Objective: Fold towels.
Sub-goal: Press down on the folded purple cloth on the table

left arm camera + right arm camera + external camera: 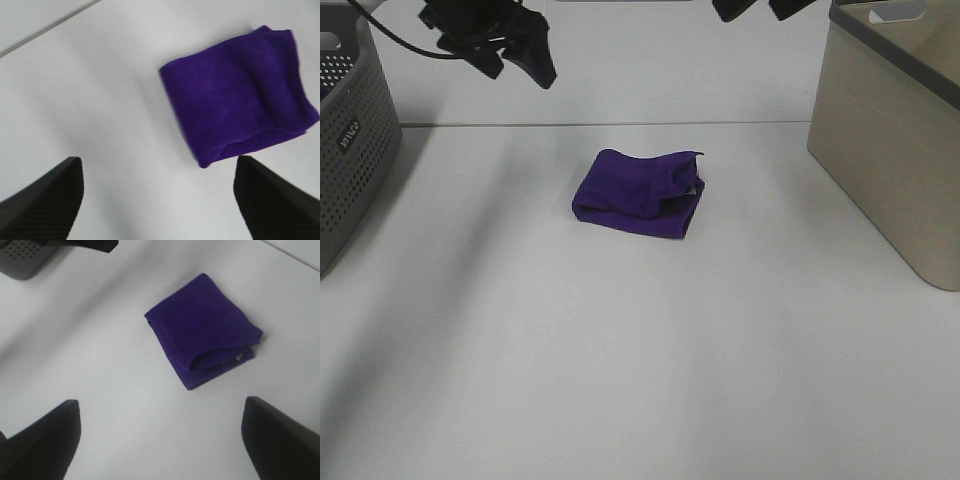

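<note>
White, matte worktop [620,350] runs back to a pale wall, with a grey perforated basket [350,150] at its left edge and a beige bin [890,170] at its right. The basket's lettering is too small to read. Between them lies the purple towel [640,193], loosely folded, its white tag [240,357] peeking out. The left end effector [157,172] and right end effector [160,410] hang above, both spread wide and empty.

One purple towel [638,192], seemingly a single cloth under its folds, lies on one white table [620,380]. Two baskets stand there: a grey basket [350,140] left, a beige basket [890,150] right. Two grippers show: left gripper [160,200], right gripper [160,440].
</note>
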You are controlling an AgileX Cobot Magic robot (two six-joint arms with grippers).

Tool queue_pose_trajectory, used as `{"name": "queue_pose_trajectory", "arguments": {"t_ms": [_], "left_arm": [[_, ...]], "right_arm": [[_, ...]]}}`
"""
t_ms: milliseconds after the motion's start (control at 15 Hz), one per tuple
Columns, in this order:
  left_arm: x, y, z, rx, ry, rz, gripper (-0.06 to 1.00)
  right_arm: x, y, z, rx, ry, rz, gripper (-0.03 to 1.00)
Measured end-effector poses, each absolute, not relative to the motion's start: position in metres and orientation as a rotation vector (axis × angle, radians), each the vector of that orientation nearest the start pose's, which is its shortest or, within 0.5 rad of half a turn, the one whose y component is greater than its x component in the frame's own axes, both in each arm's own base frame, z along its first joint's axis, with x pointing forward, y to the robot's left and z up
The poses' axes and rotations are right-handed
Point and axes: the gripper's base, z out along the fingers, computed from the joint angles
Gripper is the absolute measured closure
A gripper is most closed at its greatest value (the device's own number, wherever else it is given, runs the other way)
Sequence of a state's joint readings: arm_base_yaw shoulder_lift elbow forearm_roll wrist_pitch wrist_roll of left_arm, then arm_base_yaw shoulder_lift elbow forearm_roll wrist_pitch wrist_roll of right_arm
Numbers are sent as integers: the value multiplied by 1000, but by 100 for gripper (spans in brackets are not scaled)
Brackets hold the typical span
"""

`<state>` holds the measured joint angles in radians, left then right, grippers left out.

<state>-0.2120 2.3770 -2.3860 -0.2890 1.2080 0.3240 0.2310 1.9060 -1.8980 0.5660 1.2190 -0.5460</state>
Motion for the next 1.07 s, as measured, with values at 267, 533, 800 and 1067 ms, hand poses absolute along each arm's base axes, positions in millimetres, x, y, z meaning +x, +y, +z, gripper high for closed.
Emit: {"name": "queue_pose_trajectory", "arguments": {"t_ms": [267,533,800,1067], "left_arm": [[506,-113,259,591,2583,-329,19],[506,-113,259,611,2577,-327,19],[505,-114,259,619,2575,-326,19],[505,-114,259,624,2574,-325,19]], "right_arm": [[440,178,275,-1117,2257,690,12],[456,217,216,-1327,2112,584,12],[471,229,178,-1310,2069,463,12],[475,223,147,-1403,2115,356,12]]}}
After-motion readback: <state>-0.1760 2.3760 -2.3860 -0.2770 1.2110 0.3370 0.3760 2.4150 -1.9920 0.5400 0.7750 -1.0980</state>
